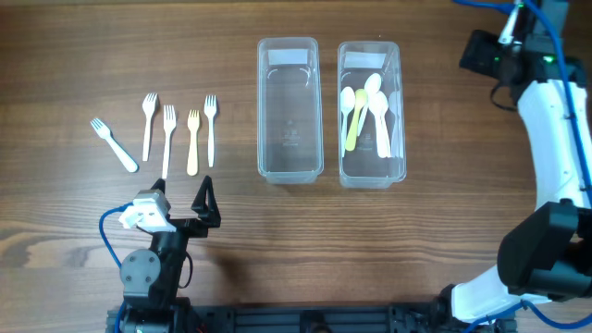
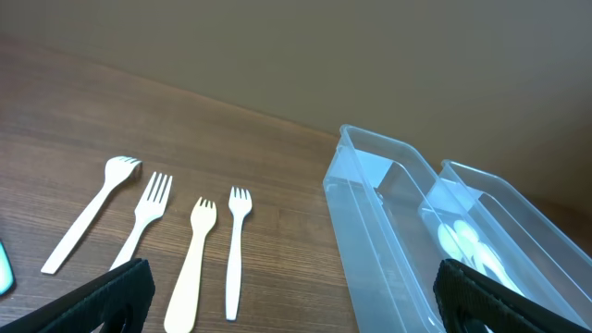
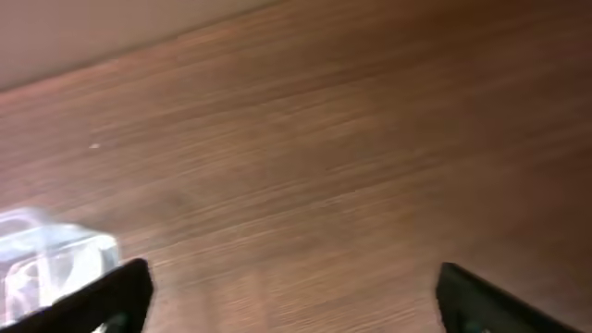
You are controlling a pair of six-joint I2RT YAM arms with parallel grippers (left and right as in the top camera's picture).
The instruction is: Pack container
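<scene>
Two clear plastic containers stand side by side at the table's middle. The left container is empty, and the right container holds several spoons, white and pale yellow. Several plastic forks lie in a row to the left. My left gripper stands open near the front edge, just short of the forks, with nothing in it. Over bare wood to the right of the spoon container, my right gripper is open and empty.
The right arm reaches along the table's right side to the far right corner. A corner of the spoon container shows at the lower left of the right wrist view.
</scene>
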